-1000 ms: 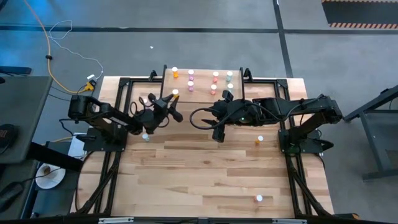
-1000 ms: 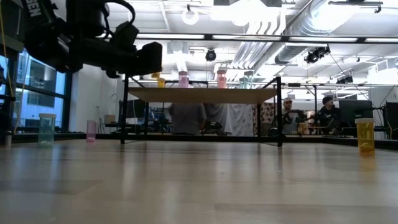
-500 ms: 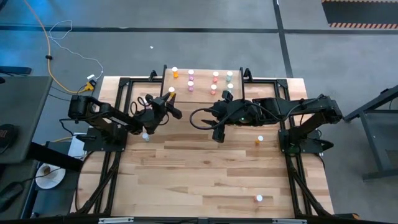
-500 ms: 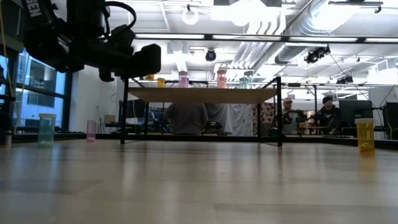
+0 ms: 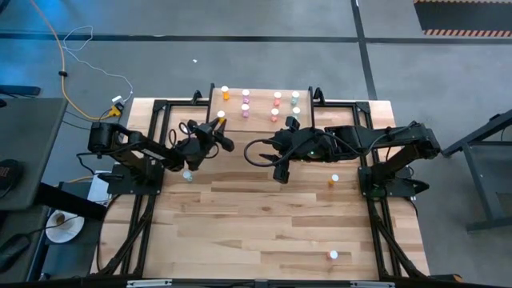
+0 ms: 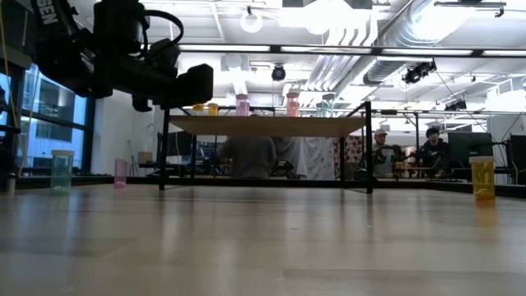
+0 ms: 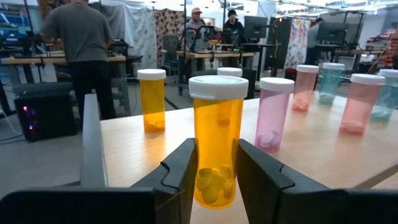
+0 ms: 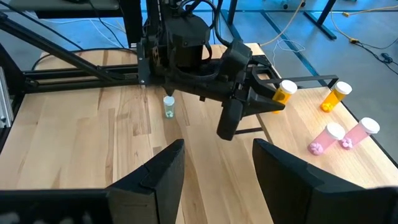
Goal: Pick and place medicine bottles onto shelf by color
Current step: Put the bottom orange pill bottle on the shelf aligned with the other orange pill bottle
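Note:
My left gripper [image 5: 220,122] is shut on an orange medicine bottle [image 7: 217,134] with a white cap, at the left end of the light-wood shelf [image 5: 260,105]. Another orange bottle [image 7: 152,99] and several pink and teal bottles [image 7: 273,114] stand on their bases on the shelf top. My right gripper [image 5: 280,171] hangs open above the table in front of the shelf, with nothing between its fingers [image 8: 163,171]. The low view shows my left gripper [image 6: 194,83] at the height of the shelf [image 6: 267,125]. My left gripper pinches the orange bottle's lower body [image 7: 216,177] between its two fingers [image 7: 185,169], one on each side. The fingers come in level from the table's left side. The bottle stands upright, cap up, over the shelf top; whether its base rests there I cannot tell.
Loose bottles stand on the table: a teal one [image 5: 187,175] near my left arm, an orange one [image 5: 334,181] near my right arm and one [image 5: 334,255] toward the near edge. Black frame rails run along both table sides. People stand in the room behind.
My left gripper has turned slightly at the wrist, and the orange bottle in its hold has shifted a little toward the table's left at the shelf's left end. The bottle stays upright.

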Motion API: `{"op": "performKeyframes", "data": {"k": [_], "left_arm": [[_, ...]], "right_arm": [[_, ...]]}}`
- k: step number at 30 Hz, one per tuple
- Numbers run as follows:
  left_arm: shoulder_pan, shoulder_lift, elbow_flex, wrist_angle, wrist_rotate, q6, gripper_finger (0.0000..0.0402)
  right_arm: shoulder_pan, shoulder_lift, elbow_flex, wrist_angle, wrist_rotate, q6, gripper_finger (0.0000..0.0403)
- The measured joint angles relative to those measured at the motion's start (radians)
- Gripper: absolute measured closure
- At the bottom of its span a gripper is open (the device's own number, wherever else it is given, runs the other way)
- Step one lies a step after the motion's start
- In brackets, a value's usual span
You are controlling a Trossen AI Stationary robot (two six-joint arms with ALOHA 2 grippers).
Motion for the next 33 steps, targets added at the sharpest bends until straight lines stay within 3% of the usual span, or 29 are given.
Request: {"op": "performKeyframes", "data": {"k": [14,33], "left_arm": [[0.024,0.0,0.0,0.0,0.011,-0.034,0.0308],[0.024,0.0,0.0,-0.001,0.011,-0.035,0.0271]], "right_arm": [[0.0,0.0,0.0,0.0,0.0,0.0,0.0221],[0.0,0.0,0.0,0.0,0.0,0.002,0.0221]]}}
